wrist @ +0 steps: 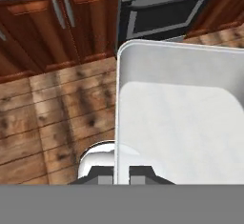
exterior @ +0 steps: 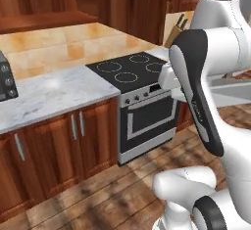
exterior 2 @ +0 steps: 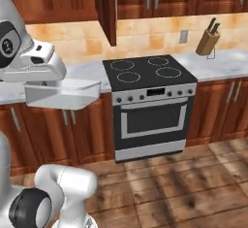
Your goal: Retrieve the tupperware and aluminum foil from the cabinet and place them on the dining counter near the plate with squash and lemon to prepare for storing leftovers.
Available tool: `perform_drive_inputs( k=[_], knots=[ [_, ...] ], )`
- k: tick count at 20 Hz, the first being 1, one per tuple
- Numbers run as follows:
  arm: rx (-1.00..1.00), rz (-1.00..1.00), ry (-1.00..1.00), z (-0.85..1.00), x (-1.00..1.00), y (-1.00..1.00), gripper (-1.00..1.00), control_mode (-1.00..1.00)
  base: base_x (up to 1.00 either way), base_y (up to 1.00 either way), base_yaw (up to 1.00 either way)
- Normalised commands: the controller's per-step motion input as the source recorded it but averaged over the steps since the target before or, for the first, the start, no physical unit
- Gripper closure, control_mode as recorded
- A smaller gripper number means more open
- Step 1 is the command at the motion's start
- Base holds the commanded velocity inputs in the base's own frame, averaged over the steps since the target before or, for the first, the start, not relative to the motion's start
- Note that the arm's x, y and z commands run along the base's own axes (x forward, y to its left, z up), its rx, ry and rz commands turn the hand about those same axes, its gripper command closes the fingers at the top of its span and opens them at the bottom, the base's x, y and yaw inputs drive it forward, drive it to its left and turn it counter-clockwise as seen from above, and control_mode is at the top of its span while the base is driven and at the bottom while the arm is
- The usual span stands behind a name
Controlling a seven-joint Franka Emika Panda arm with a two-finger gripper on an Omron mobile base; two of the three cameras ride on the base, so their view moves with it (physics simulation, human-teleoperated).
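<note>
The fingers [wrist: 106,174] are seen pinched nearly shut on one thin wall of the tupperware [wrist: 176,118], the rim being clamped between the two dark tips of the gripper [wrist: 122,175]. The container is thus carried clear of any surface: in the right base view the tupperware [exterior 2: 63,95] is held level at the end of the white arm, in front of the worktop and above the wooden floor [exterior 2: 184,183].

As to progress, the tupperware is judged to have been taken out and to be in transit; it has not yet been set down. The foil and the delivery of both items remain, by this judgement, still to be done.

The tupperware is shown as a shallow rectangular tub of pale, smooth plastic with rounded corners and a thin raised rim. The worktop [exterior: 54,94] is veined white marble, the lower cabinets [exterior: 59,146] are reddish-brown wood with slim metal handles, and the stove [exterior 2: 147,101] has a flat black glass top with four ringed burners. A wooden knife block [exterior 2: 207,40] stands to its right.
</note>
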Motion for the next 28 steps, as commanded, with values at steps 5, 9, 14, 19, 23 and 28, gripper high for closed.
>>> perform_drive_inputs(
  k=[5,9,14,19,23,28],
  knots=[
    [0.0,0.0,0.0,0.0,0.0,0.0,1.0,1.0,-0.02,-0.16,-0.83],
    [0.0,0.0,0.0,0.0,0.0,0.0,1.0,1.0,0.0,-0.16,-0.82],
    [0.0,0.0,0.0,0.0,0.0,0.0,1.0,1.0,0.19,-0.13,-0.75],
    [0.0,0.0,0.0,0.0,0.0,0.0,1.0,1.0,0.49,-0.04,-0.66],
    [0.0,0.0,0.0,0.0,0.0,0.0,1.0,1.0,0.96,0.01,-0.43],
    [0.0,0.0,0.0,0.0,0.0,0.0,1.0,1.0,1.0,0.05,-0.25]
  ],
)
